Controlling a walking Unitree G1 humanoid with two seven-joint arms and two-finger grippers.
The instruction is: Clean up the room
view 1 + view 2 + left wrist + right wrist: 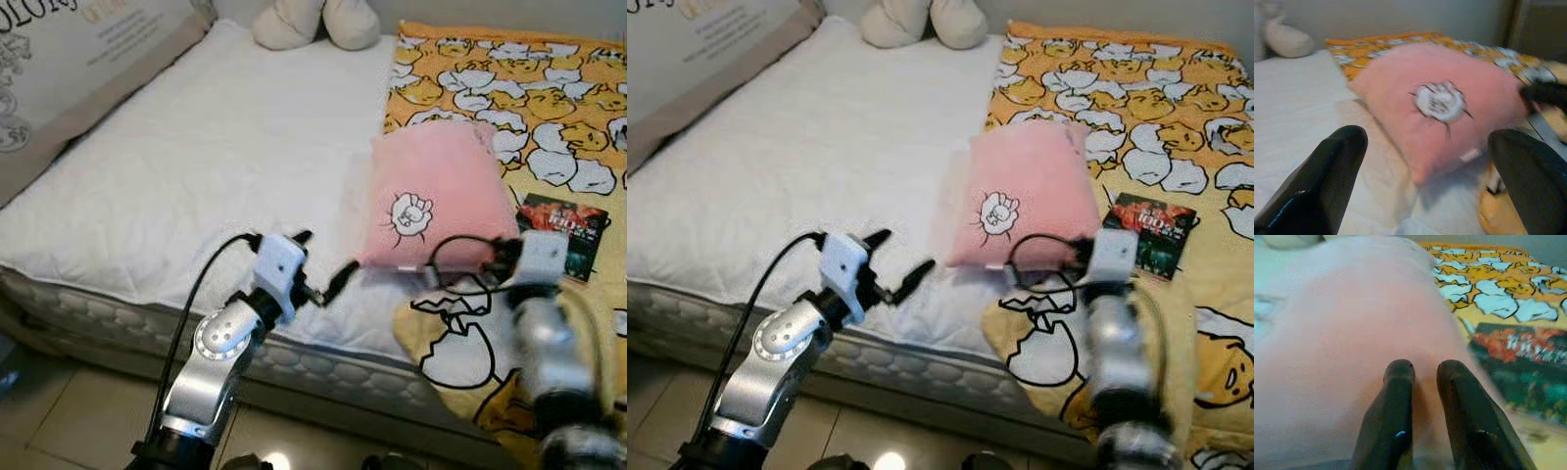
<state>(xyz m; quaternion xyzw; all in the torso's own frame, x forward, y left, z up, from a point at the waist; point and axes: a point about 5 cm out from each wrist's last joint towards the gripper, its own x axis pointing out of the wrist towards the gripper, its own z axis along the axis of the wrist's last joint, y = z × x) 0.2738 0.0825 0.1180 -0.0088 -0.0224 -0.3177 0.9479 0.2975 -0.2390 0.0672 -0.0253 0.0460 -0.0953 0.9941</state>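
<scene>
- At the far left, a large grey-and-white printed cushion [69, 59] is propped along the edge of the bed.
- A white quilted mattress cover [216, 166] is spread over the left part of the bed, and a cream plush toy [315, 22] is seen at its far end.
- The left gripper [318, 269] is held well above the near edge of the white cover, pointing toward the pillow — its two black fingers [1322, 186] are spread wide apart with nothing between them.
- A pink, soft, square pillow with a small white cartoon patch [431, 191] is lying across the seam where the white cover meets the blanket, tilted slightly, with its near corner just beyond the left gripper.
- The right gripper [1422, 369] is placed at the pillow's near right edge; its fingers [1396, 406] are drawn close together with only a narrow gap, pressed against the pink fabric — whether any fabric is actually pinched cannot be told.
- An orange blanket printed with white and yellow egg characters [519, 88] is covering the right part of the bed.
- A dark, flat packet with white lettering [563, 230] is lying on the blanket just right of the pillow.
</scene>
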